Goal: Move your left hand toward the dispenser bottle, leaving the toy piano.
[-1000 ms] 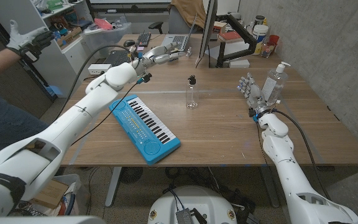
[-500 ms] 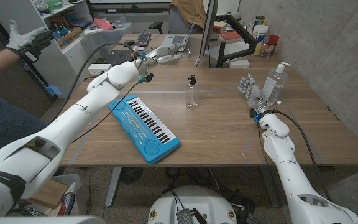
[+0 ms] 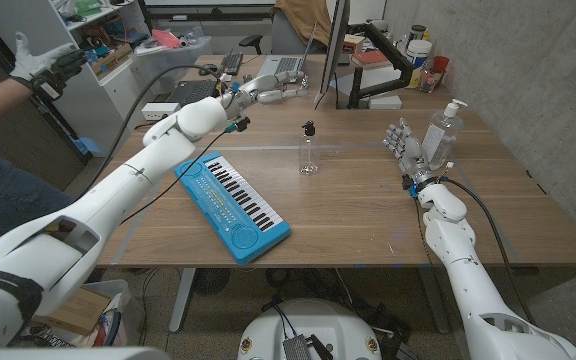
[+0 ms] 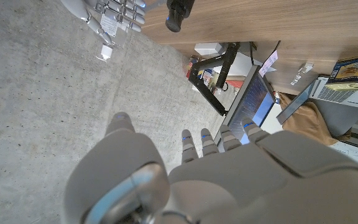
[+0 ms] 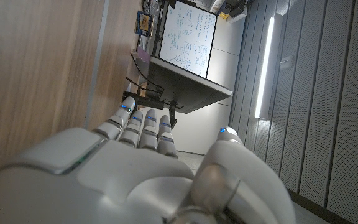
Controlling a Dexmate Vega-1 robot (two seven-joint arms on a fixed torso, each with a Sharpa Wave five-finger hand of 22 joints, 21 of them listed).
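The blue toy piano (image 3: 233, 205) lies slantwise on the wooden table (image 3: 348, 215), left of the middle. My left hand (image 3: 265, 90) hovers well beyond it over the table's back part, fingers stretched out toward the right and holding nothing; its palm shows in the left wrist view (image 4: 229, 168). A small clear bottle with a black cap (image 3: 309, 150) stands at the table's middle, its cap (image 4: 176, 14) showing ahead of the left hand. A clear pump dispenser bottle (image 3: 443, 128) stands at the right. My right hand (image 3: 405, 145) stands upright just beside it, fingers apart and empty (image 5: 142, 162).
A monitor on a stand (image 3: 336, 45), a laptop (image 3: 286, 68), a keyboard (image 3: 231, 63) and a black arm mount (image 3: 383, 60) crowd the table's back. Jars and boxes (image 3: 423, 55) sit at the back right. A person's gloved hand (image 3: 43, 65) is raised at the far left.
My left hand has edged a little to the right, farther from the toy piano. The right hand and the bottles have not moved.
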